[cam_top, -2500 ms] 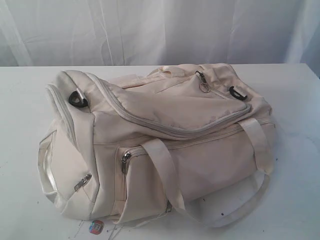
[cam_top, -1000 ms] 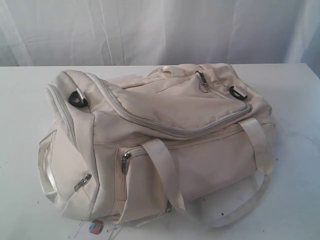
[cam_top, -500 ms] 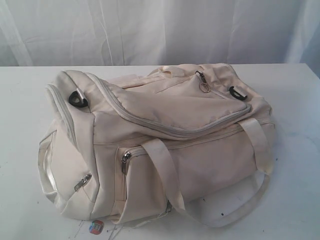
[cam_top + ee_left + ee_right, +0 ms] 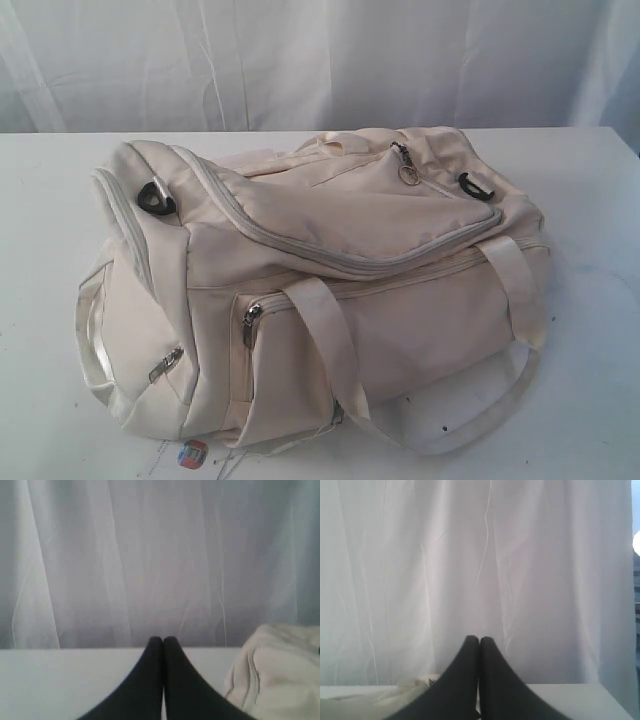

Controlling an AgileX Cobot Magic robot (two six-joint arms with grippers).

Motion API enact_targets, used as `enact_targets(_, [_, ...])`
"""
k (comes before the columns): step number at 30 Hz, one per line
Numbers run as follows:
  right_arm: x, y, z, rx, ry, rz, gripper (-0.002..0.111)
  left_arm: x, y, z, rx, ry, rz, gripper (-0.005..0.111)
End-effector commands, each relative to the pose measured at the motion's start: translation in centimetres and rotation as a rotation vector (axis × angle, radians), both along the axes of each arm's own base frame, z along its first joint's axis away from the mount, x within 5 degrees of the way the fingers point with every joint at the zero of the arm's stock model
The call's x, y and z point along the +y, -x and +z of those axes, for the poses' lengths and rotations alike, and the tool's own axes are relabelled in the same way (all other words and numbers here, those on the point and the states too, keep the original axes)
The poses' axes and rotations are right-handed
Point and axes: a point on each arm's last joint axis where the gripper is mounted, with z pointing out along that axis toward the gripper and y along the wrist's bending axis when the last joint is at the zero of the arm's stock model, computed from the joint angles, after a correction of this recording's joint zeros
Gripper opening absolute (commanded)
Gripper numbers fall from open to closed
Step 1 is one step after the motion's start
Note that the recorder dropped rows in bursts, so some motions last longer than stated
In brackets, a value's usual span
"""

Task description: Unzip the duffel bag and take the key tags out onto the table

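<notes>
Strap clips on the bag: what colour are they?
The strap clips are black, clearest in the exterior view.

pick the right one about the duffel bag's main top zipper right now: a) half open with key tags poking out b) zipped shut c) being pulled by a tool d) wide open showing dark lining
b: the grey zipper lies closed all along the top of the duffel bag, with nothing of the inside showing and nothing touching it.

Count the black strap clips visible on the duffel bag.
2: one strap clip at the left end of the duffel bag in the exterior view, the other at its right end. More may be hidden behind.
</notes>
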Motion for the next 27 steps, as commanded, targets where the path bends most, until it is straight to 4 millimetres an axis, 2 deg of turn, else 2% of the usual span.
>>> enact_targets(1, [0.0, 0.1, 0.2, -0.015, -0.085, 0.031, 0.0, 0.3, 0.5, 1.4, -0.178, 0.021, 0.034, 0.0])
enact_targets(9, [0.0, 0.2, 0.3, -0.015, -0.12, 0.043, 0.0, 0.6, 1.2, 2.7, -0.32, 0.023, 0.062, 0.0])
enact_targets(13, [-0.1, -0.2, 2.6, 0.021, -0.158, 0.043, 0.0, 0.6, 1.8, 6.8, -0.404, 0.026, 0.061, 0.0])
enact_targets(16, [0.3, -1.9, 4.7, 0.131, -0.152, 0.035, 0.0, 0.6, 1.4, 10.3, -0.416, 0.031, 0.055, 0.0])
enact_targets(18, [0.6, -3.2, 6.3, 0.206, -0.144, 0.029, 0.0, 0.4, 0.3, 12.3, -0.34, 0.028, 0.038, 0.0])
enact_targets(21, [1.2, -6.1, 8.5, 0.397, -0.102, 0.006, 0.0, -0.1, -2.0, 14.9, -0.132, 0.006, -0.009, 0.0])
enact_targets(24, [1.9, -9.6, 10.3, 0.601, -0.007, -0.02, 0.0, -0.6, -4.6, 16.3, 0.117, -0.046, -0.06, 0.0])
enact_targets(27, [3.2, -12.4, 11.8, 0.768, 0.103, 0.035, 0.0, -1.7, -7.6, 17.0, 0.332, -0.067, -0.15, 0.0])
